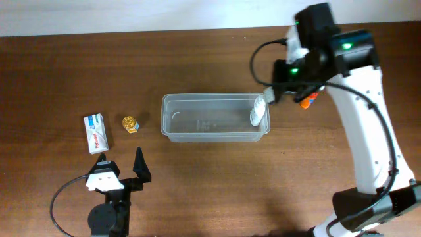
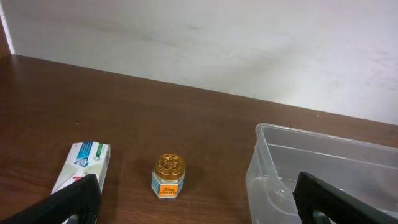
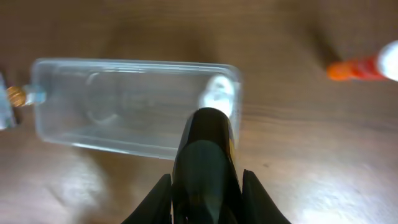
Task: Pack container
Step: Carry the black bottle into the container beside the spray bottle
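Note:
The container (image 1: 172,118) is a clear rectangular tub at the table's middle. It also shows in the right wrist view (image 3: 93,134) and the left wrist view (image 2: 264,162). A small white item (image 1: 257,112) lies in its right end, seen too in the right wrist view (image 3: 217,93). My right gripper (image 1: 272,92) hovers over the tub's right end, shut on a dark glossy bottle (image 3: 205,149). My left gripper (image 1: 122,168) is open and empty at the front left, its fingers (image 2: 199,211) wide apart.
A white medicine box (image 1: 96,132) (image 2: 84,165) and a small gold-lidded jar (image 1: 129,124) (image 2: 168,176) lie left of the tub. An orange-capped white tube (image 1: 308,100) (image 3: 364,67) lies to the tub's right, under the right arm.

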`<state>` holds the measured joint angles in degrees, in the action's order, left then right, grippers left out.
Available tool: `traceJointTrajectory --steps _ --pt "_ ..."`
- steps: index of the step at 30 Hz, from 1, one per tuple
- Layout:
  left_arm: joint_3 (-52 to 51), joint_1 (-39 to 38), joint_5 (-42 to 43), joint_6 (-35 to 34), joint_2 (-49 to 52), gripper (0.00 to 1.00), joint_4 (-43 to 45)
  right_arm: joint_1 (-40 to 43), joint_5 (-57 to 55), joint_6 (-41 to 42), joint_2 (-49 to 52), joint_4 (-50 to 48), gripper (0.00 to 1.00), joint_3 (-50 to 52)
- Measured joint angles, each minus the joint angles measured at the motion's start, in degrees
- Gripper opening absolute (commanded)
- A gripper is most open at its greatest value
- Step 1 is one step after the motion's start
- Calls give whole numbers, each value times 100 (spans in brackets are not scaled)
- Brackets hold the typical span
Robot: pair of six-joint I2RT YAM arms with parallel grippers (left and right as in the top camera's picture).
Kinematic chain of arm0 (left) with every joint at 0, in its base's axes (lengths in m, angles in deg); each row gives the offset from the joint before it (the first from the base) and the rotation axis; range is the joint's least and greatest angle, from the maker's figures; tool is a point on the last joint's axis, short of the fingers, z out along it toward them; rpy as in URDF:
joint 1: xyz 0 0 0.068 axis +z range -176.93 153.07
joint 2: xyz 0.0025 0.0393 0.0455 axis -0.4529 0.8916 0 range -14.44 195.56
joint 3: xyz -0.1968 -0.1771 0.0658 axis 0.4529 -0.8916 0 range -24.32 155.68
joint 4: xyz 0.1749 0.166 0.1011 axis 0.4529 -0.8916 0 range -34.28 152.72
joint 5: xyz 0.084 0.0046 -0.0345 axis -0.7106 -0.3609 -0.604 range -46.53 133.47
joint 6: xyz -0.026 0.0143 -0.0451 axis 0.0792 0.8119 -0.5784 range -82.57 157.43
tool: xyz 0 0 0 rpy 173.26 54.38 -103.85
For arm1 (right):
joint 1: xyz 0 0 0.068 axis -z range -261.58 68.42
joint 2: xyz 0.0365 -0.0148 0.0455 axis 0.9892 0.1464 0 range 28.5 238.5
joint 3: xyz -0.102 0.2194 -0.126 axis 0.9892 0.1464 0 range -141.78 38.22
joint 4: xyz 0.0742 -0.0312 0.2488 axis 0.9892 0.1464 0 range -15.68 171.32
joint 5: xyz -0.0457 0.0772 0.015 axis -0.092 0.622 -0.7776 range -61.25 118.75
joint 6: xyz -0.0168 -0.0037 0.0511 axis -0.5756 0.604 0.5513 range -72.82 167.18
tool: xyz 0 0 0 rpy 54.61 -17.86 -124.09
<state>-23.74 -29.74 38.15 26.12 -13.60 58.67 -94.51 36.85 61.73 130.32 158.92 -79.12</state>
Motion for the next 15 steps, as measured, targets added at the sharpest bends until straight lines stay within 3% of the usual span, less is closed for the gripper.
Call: traceJointTrajectory --steps 6,15 --pt "0 0 0 2 0 99 0 -758 -199 249 0 -229 23 0" --pt "0 0 0 0 0 99 0 -1786 -1408 1123 79 -234 23 0"
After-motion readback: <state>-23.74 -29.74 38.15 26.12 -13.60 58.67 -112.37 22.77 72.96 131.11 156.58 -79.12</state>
